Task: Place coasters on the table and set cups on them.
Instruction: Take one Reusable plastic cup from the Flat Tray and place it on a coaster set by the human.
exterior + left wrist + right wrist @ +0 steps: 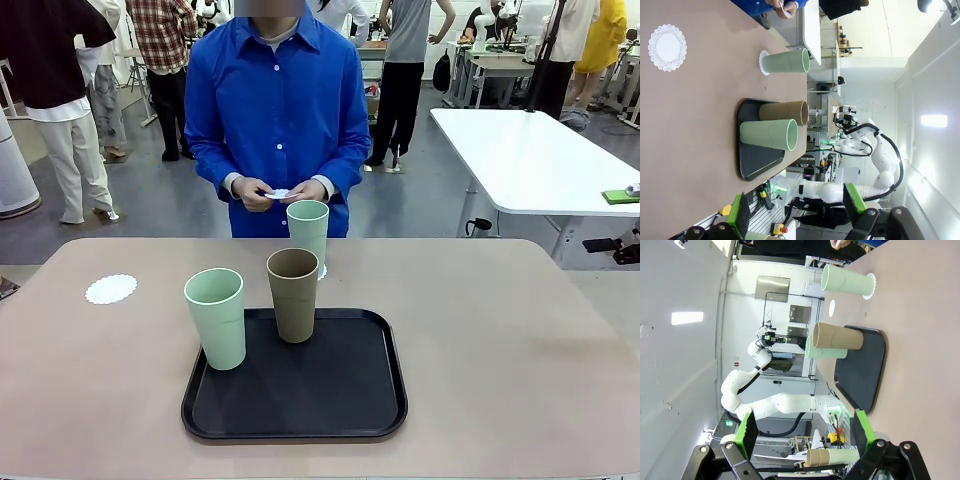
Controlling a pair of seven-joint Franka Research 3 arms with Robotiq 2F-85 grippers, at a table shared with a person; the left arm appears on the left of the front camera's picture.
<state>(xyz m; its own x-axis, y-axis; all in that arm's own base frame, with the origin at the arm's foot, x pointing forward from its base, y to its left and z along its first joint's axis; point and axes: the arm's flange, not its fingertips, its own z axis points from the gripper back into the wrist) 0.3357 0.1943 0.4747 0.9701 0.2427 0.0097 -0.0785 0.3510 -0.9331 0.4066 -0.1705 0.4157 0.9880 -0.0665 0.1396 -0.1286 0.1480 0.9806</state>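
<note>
One mint green cup [307, 233] stands on a coaster [322, 271] on the table [520, 330], just beyond the tray. A brown cup [293, 294] and a second mint cup [216, 318] stand upright on the black tray [340, 400]. Another coaster [111, 289] lies bare at the table's left. The person's hands hold a third coaster [280, 192] above the far edge. My left gripper [796, 210] is open, well short of the tray [757, 165] and cups [769, 135]. My right gripper [805, 432] is open too, clear of the tray [865, 375] and brown cup [837, 336].
A person in a blue shirt [275, 110] stands at the far side of the table. A white table [530, 160] stands off to the right behind. The tabletop right of the tray is bare.
</note>
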